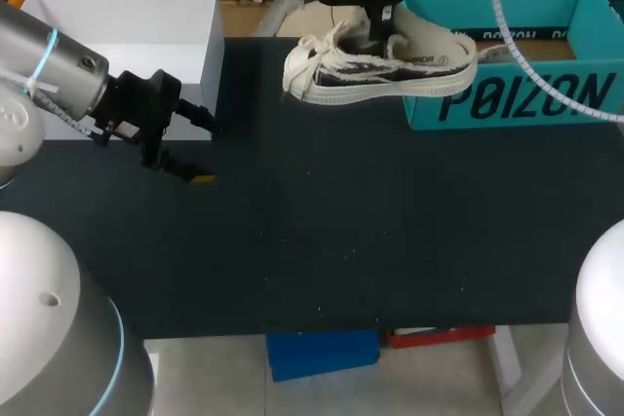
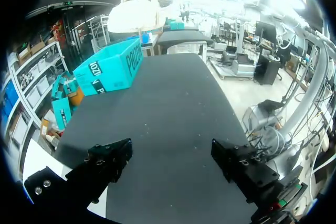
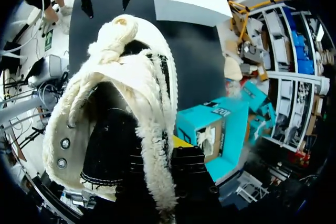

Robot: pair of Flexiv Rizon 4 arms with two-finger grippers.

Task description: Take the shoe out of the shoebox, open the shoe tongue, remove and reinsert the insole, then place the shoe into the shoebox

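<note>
Hanging just beside the teal shoebox (image 1: 517, 94), above the bench (image 1: 341, 241), the shoe (image 1: 380, 70) is pinched at its opening by the right hand (image 1: 380, 31). Well apart from the shoebox, the left hand (image 1: 207, 151) is spread wide, holding nothing.

A blue shoebox (image 1: 517, 94) and a white box (image 1: 146, 36) sit at the black table's (image 1: 341, 241) far corners.

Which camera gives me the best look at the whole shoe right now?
Head view: the shoe shows whole and side-on, in the right gripper beside the shoebox. The right wrist view sees only its opening, close up; the left wrist view shows it far off, above the shoebox.
</note>
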